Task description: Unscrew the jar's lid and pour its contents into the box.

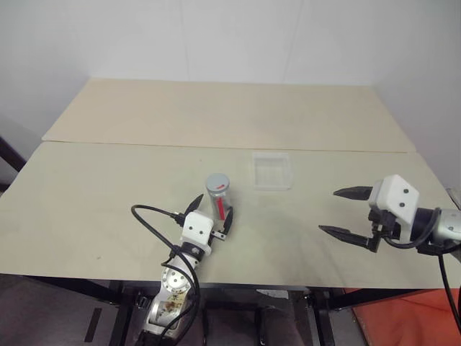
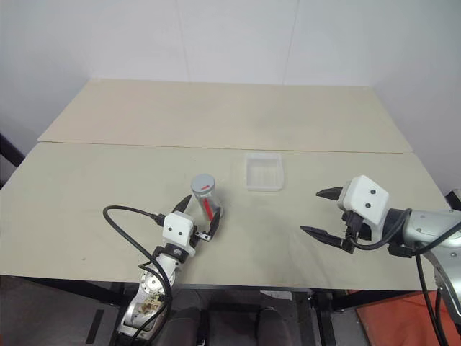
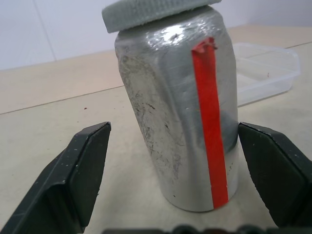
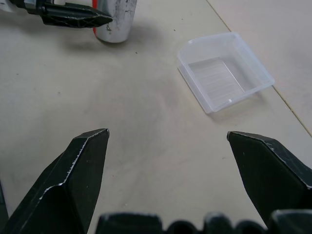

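Stereo head views and two wrist views of a tabletop scene. The jar [image 1: 219,198] stands upright on the near part of the pale wooden table [image 1: 101,187], a little to the left of the table's middle. Its body is silvery and scuffed, with a red vertical stripe [image 3: 210,122] of tape running down its side. The grey lid [image 3: 151,12] sits on top of the jar, its ribbed edge overhanging the shoulder slightly.

The left gripper [image 1: 212,213] reaches forward from the near edge with its jaws spread wide, one black finger on each side of the jar. In the left wrist view the jar stands between the two fingers [image 3: 73,175]; a clear gap shows at one finger, while the other lies just beside the jar's wall, and whether it touches cannot be told.

The box [image 1: 272,171], a shallow clear plastic tray with rounded corners, lies flat on the table to the right of the jar and somewhat farther back, apart from it. It sits just on the near side of the seam [image 1: 144,144] between the two tabletop panels.

The right gripper [image 1: 346,210] hovers over the right part of the table, well apart from the jar and nearer to the box. Its jaws are spread wide and hold nothing; they point leftward.
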